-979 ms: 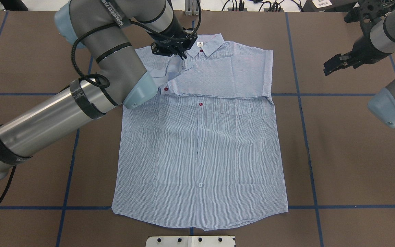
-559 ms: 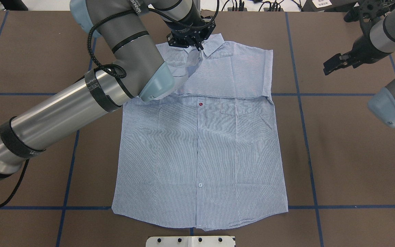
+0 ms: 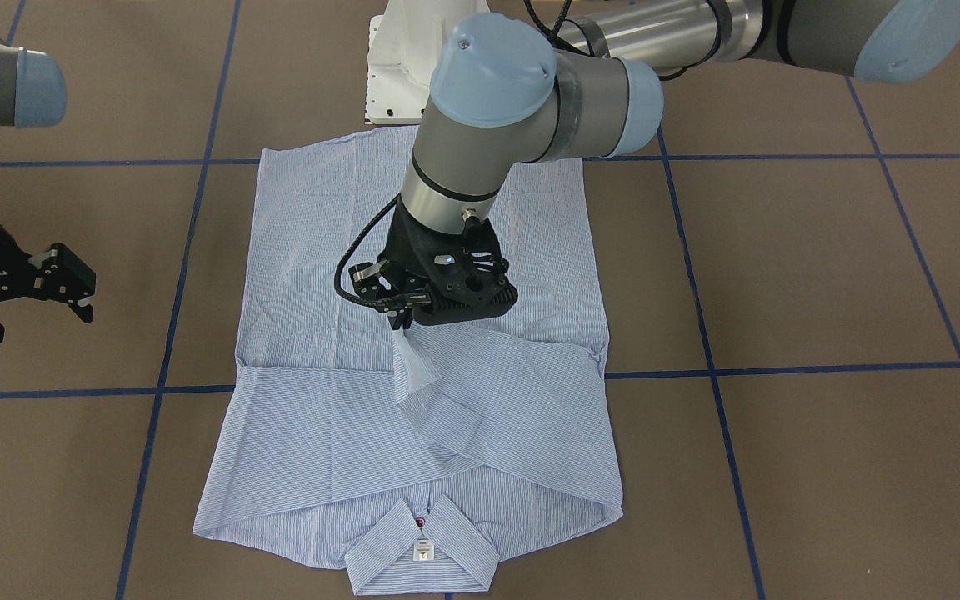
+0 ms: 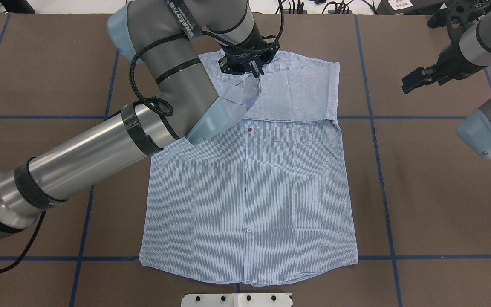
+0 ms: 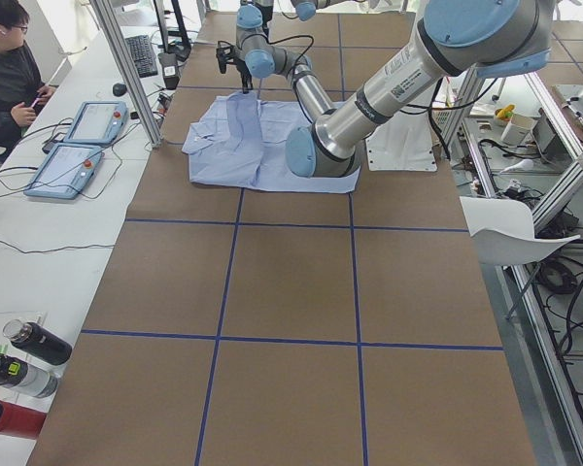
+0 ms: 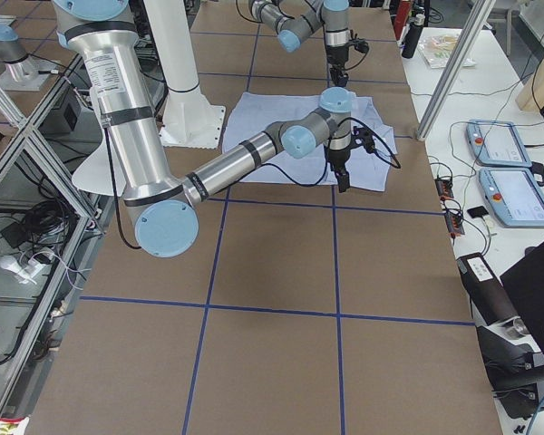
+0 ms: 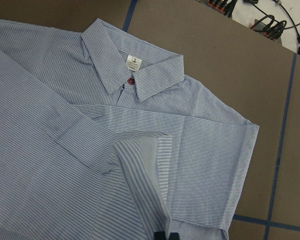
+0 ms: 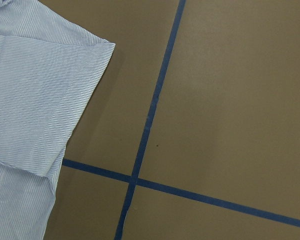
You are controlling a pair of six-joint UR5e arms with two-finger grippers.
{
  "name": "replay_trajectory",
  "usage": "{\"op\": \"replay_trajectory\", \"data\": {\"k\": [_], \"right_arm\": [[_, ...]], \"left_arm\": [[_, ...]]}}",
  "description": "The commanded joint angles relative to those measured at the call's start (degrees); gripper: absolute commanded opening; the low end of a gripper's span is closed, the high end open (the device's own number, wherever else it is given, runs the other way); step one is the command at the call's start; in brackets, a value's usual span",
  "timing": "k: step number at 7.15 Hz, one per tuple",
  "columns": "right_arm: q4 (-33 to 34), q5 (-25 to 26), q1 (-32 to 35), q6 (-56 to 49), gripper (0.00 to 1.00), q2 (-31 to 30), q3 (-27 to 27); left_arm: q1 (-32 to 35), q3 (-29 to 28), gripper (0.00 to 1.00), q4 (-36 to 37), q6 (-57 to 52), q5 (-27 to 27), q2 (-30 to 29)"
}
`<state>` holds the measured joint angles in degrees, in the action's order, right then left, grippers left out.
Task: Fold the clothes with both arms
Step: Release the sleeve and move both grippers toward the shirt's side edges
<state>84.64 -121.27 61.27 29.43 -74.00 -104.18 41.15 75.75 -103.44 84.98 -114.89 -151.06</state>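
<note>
The light blue striped shirt [image 4: 249,192] lies flat, front up, with its collar [image 3: 422,546] at the far side from the robot. One sleeve [image 4: 296,94] lies folded across the chest. My left gripper [image 4: 255,73] hovers over the upper chest, shut on the other sleeve's cuff [image 3: 413,367], which hangs lifted below it. In the left wrist view the cuff [image 7: 145,165] runs up from the fingertips [image 7: 162,235], with the collar's white label [image 7: 133,61] beyond. My right gripper [image 4: 408,82] stands open and empty, off the shirt's right side above bare table.
Blue tape lines [image 4: 373,128] grid the brown table. The white pedestal plate [image 4: 237,299] sits at the near edge by the hem. A seated person [image 5: 10,68], two control tablets [image 5: 78,146] and bottles [image 5: 29,349] are on a side bench beyond the far edge.
My left gripper has carried the held cuff to the right, from left of the collar to over the shirt's midline. The right arm has stayed still.
</note>
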Motion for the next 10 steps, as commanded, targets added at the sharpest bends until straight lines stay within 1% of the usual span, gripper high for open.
{"op": "replay_trajectory", "data": {"k": [1, 2, 3, 4, 5, 6, 7, 8, 9, 10], "right_arm": [[0.0, 0.0, 0.0, 0.0, 1.00, 0.0, 0.0], [0.0, 0.0, 0.0, 0.0, 1.00, 0.0, 0.2], [0.0, 0.0, 0.0, 0.0, 1.00, 0.0, 0.2], [0.0, 0.1, -0.1, 0.8, 1.00, 0.2, 0.4], [0.0, 0.0, -1.3, 6.5, 1.00, 0.7, 0.0], [-0.2, 0.5, -4.6, 16.3, 1.00, 1.7, -1.4], [-0.1, 3.1, -8.4, 24.7, 1.00, 1.1, -5.2], [-0.1, 5.6, -12.7, 32.2, 1.00, -0.9, -10.6], [-0.1, 10.1, -18.8, 38.9, 1.00, -5.1, -16.3], [-0.2, 15.6, -25.6, 45.4, 1.00, -8.8, -21.7]], "left_arm": [[-4.7, -3.7, 0.38, -4.8, 4.2, 4.7, -0.6], [-6.3, -5.3, 0.41, -7.5, 7.3, 5.4, -1.3], [-6.7, -5.7, 0.44, -9.7, 7.6, 5.3, -1.3], [-6.6, -5.3, 0.59, -9.8, 7.0, 5.0, -0.8], [-6.6, -3.7, 1.00, -9.4, 7.0, 5.0, 0.7], [-6.4, 2.1, 1.00, -8.9, 6.7, 5.1, 6.0], [-6.3, 10.4, 1.00, -6.9, -0.6, 5.0, 12.9], [-6.3, 20.6, 1.00, -0.4, -10.2, 5.0, 20.2], [-6.3, 29.9, 1.00, 2.8, -17.2, 5.1, 27.1], [-6.8, 35.4, 1.00, 2.7, -17.9, 5.0, 33.7]]}}
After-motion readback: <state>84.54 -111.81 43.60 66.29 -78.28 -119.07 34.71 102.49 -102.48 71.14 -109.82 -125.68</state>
